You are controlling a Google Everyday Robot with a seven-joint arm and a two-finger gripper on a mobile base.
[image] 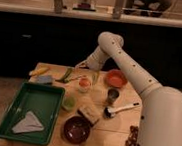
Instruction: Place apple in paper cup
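Observation:
The apple point(85, 81) is a small red-orange ball that sits in the top of the short whitish paper cup point(84, 87) near the middle of the wooden table point(117, 129). My gripper point(81, 67) hangs at the end of the white arm, just above and a little to the left of the cup and apple, near the table's far edge. It appears apart from the apple.
An orange bowl point(116, 79) and a metal cup point(112, 95) stand right of the paper cup. A light green cup point(69, 102), a dark red bowl point(76, 128) and a green tray point(9, 109) holding a grey cloth point(27, 123) lie in front. A white-handled brush point(122, 109) lies at the right.

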